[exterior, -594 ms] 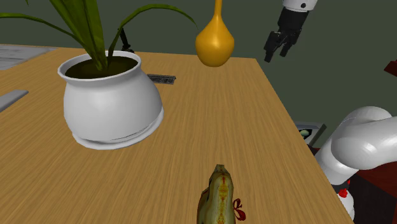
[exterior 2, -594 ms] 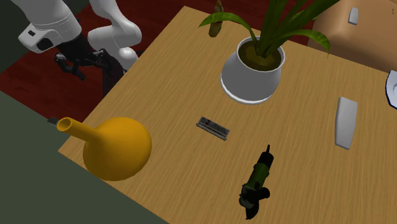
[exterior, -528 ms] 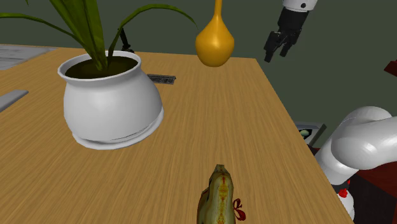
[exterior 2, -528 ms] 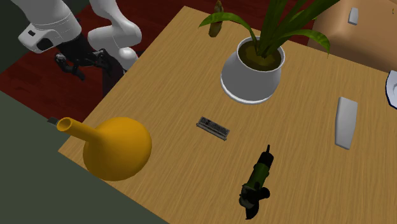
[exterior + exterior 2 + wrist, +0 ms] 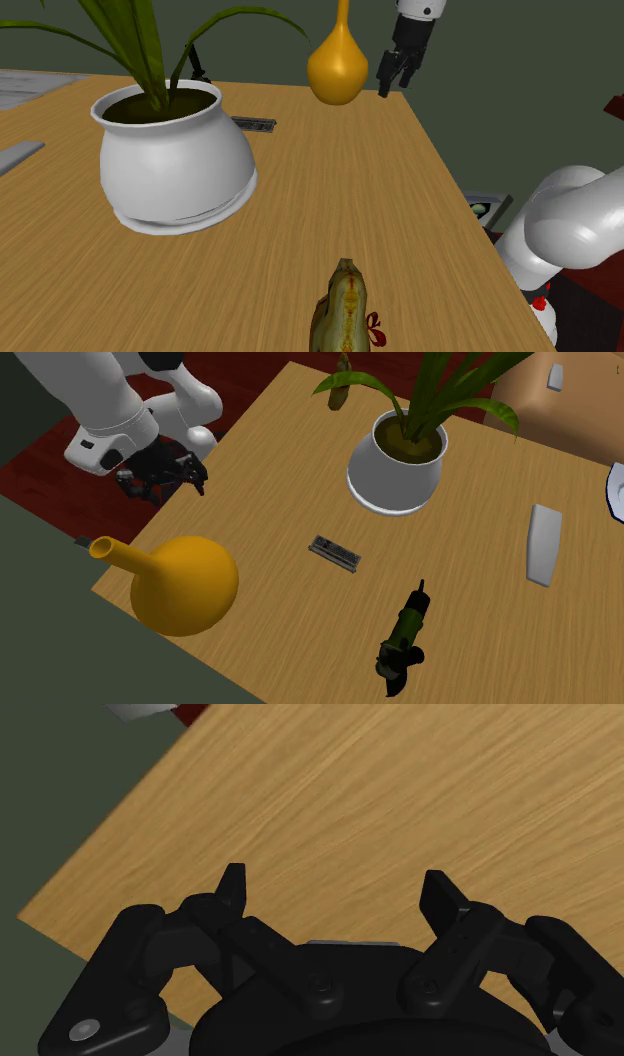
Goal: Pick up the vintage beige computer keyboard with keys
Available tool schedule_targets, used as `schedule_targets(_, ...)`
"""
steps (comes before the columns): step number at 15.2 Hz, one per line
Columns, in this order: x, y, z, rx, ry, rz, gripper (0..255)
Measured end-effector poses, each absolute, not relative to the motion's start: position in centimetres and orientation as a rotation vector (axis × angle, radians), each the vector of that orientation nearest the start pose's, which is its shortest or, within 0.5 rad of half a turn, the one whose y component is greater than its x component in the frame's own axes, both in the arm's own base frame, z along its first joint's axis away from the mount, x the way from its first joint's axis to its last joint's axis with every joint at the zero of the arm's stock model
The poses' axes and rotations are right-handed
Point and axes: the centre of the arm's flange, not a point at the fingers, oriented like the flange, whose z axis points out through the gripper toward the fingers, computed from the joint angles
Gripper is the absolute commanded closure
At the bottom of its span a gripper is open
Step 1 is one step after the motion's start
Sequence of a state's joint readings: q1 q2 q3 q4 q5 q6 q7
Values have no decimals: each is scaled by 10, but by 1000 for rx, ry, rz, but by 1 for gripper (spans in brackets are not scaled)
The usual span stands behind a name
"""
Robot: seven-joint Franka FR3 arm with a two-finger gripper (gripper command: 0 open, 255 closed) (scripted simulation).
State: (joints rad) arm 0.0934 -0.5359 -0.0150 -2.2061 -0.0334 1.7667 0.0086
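Keyboard (image 5: 334,552): small, flat, rectangular, grey with rows of darker keys. Flat on the table (image 5: 470,612), roughly midway between the vase (image 5: 180,587) and the plant pot (image 5: 397,472), touching neither. From the shoulder camera, a thin strip (image 5: 253,124) just past the pot (image 5: 175,160), one end hidden behind the pot's swell, keys too fine to make out.

Gripper (image 5: 170,477): all black, fingers (image 5: 232,889) spread wide with nothing between them. Up in the air at the table's edge, near the vase, well apart from the keyboard. Beside the vase's bulb (image 5: 337,65) in the shoulder view, gripper (image 5: 392,78) pointing downward. Through the wrist camera, gripper (image 5: 336,899) over bare wood (image 5: 400,794) with a slanting table edge close by.

Partly hidden or cut off:
- Grinder (image 5: 400,642), green and black, whole in the second exterior view; from the shoulder camera only a dark bit (image 5: 197,65) behind the leaves.
- Grey slab (image 5: 543,544), plain and smooth, no detail on it; cut by the shoulder view's left edge (image 5: 20,155).
- Green-yellow lumpy object (image 5: 343,310), cut by the bottom edge, identity hard to tell.

Materials and shapes:
- Table top (image 5: 330,190): light wood with fine straight grain.
- Vase: glossy yellow, round bulb with a long thin neck, standing upright.
- Pot: smooth white, bulging, holding long green leaves.
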Motion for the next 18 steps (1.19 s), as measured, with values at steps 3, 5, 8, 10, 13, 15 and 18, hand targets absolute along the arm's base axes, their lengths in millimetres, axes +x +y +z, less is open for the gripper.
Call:
schedule_targets(3,428,51,590,-3138,-230,-146,0)
schedule_targets(5,449,68,586,-3124,-303,-141,0)
schedule_targets(8,474,92,581,-3099,-411,-132,0)
schedule_targets(10,488,112,585,-3082,-478,-140,0)
schedule_targets(13,507,147,600,-3043,-596,-195,0)
schedule_targets(15,519,172,601,-3015,-675,-200,0)
schedule_targets(18,539,206,596,-2974,-787,-173,0)
